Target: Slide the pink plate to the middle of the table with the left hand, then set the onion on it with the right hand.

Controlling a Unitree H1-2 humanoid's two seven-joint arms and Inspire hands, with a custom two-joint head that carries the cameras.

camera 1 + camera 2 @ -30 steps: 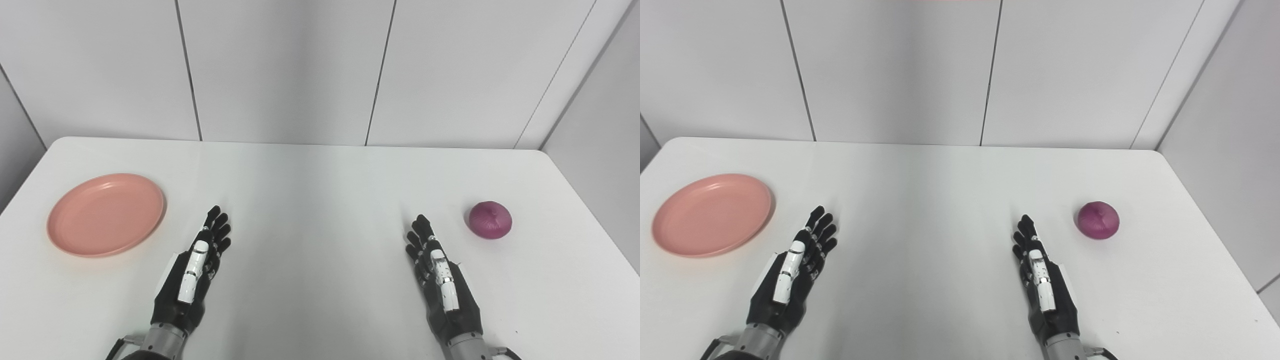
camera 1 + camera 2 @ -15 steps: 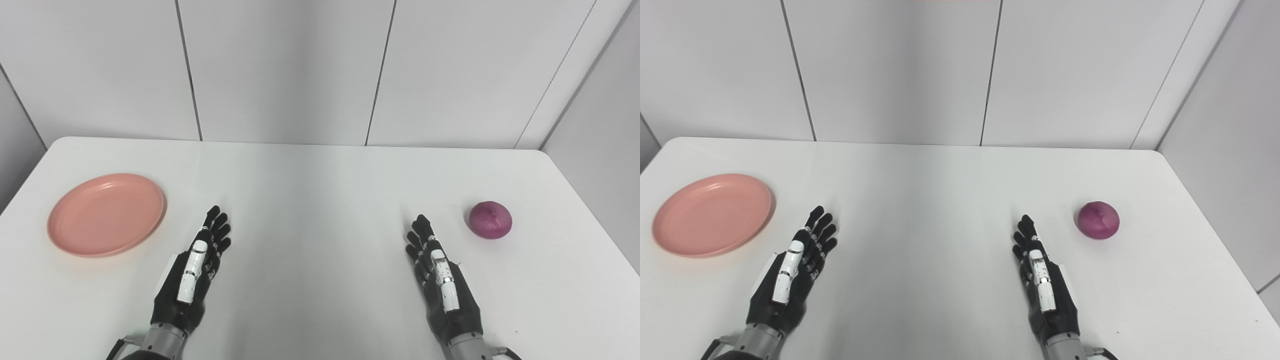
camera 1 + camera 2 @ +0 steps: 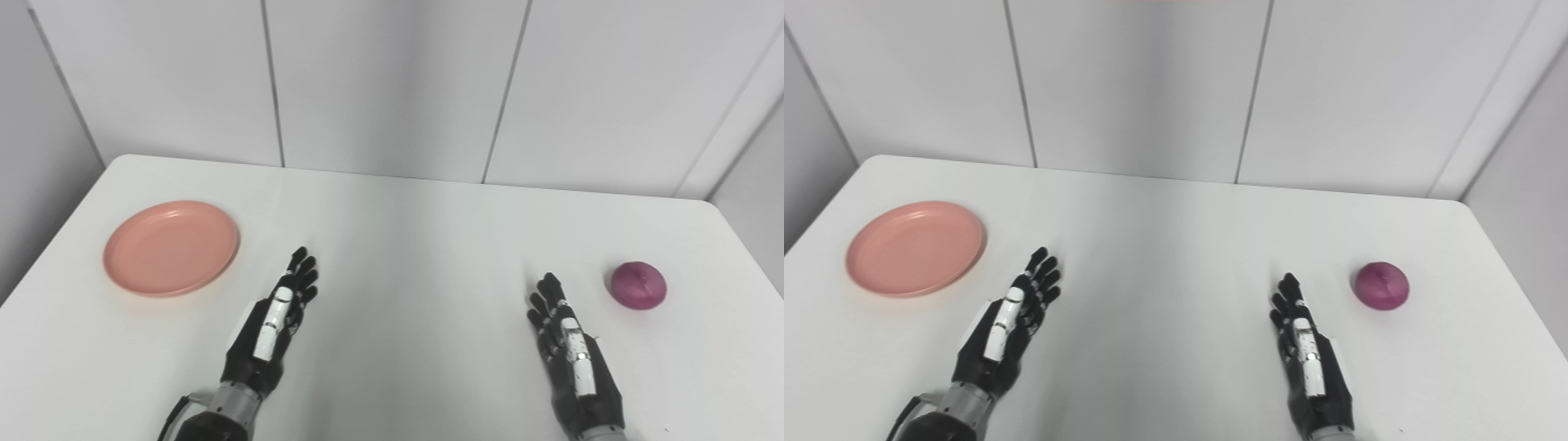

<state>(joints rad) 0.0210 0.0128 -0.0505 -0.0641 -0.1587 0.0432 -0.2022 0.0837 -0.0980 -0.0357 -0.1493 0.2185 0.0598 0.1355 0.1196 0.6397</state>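
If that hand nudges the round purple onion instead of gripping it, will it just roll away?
Quite possibly. The round purple onion looks nearly ball-shaped and sits alone on the smooth white table, so a sideways nudge could send it rolling. Its skin looks glossy, so perhaps slippery. The right hand lies open, apart from it.

Right hand runs off the bottom edge at the wrist — arm out of frame. Left hand shows only a stub of forearm before the edge. Table near side cropped — palms face inward, undersides unseen.
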